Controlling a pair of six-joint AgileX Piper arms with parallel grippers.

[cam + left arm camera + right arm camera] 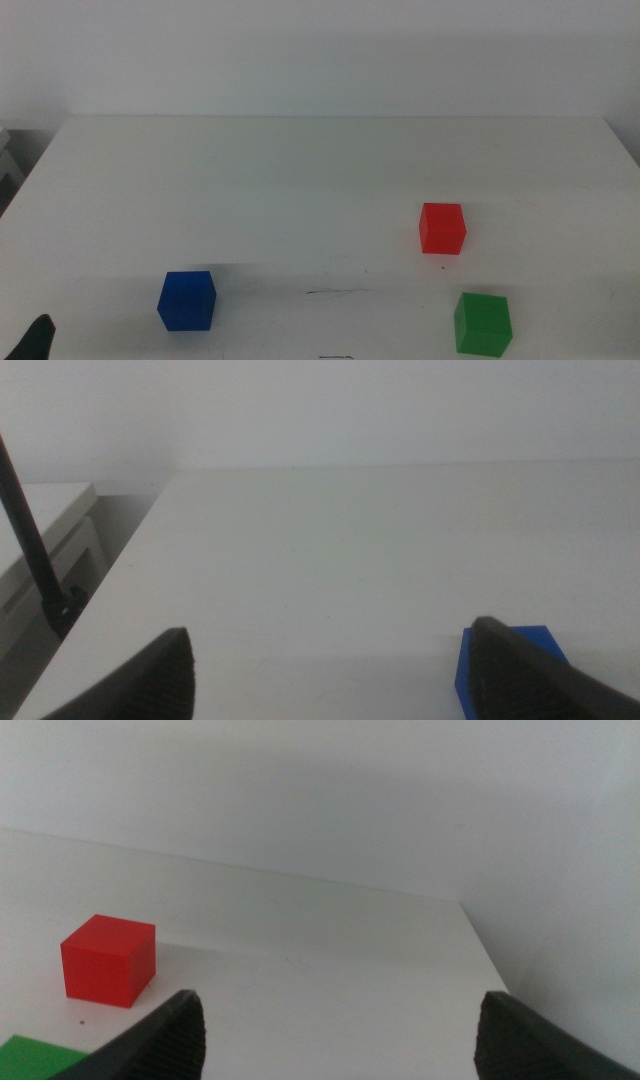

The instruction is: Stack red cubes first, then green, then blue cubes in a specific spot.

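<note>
On the white table [300, 180] nothing is stacked yet: all three cubes are lying apart, each flat on the surface. Near the front edge the short dark line [335, 292] marking the spot is sitting bare, with the blue cube [187, 300] off to its left, the red cube [442, 228] back and to its right, and the green cube [483, 323] near the front right. By my reading the whole job is still waiting, starting with bringing red to the line.

Only the middle view is showing the line and all three cubes together; of the arms it is catching just a dark tip of the left gripper [35, 340] at the bottom left corner. The left wrist view is showing that gripper spread wide and empty, with the blue cube just beyond one jaw. The right gripper [340, 1040], likewise released and holding nothing, is facing the red cube with a corner of green peeking in near one jaw.
</note>
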